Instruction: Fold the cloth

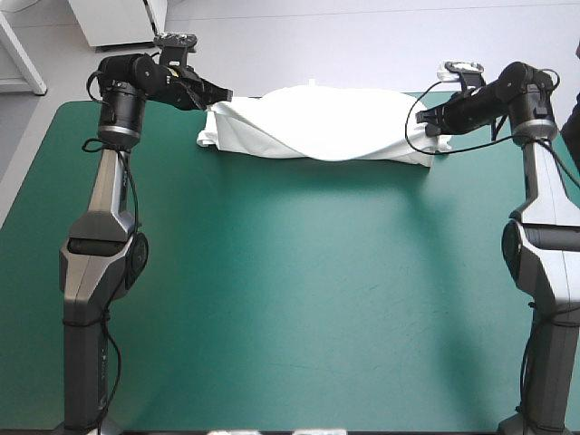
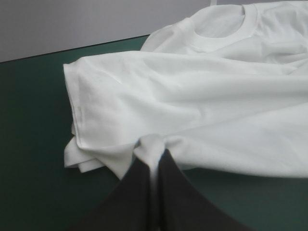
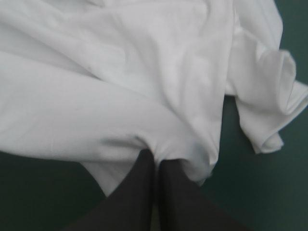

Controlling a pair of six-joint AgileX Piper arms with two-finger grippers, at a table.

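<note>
Left pincer (image 2: 153,155), right pincer (image 3: 155,158) — pinching T-shirt (image 1: 317,127) ends

We are looking down on a tabletop (image 1: 290,317) that is filling most of the frame, its teal-green cover (image 1: 272,236) lying smooth and taking a soft, even light. Beyond its far edge, along the top of the frame, a pale grey floor (image 1: 362,36) is running across. At the upper left a white cabinet (image 1: 118,23) is standing on that floor, and a white slanted leg (image 1: 23,54) is showing in the corner.
</note>
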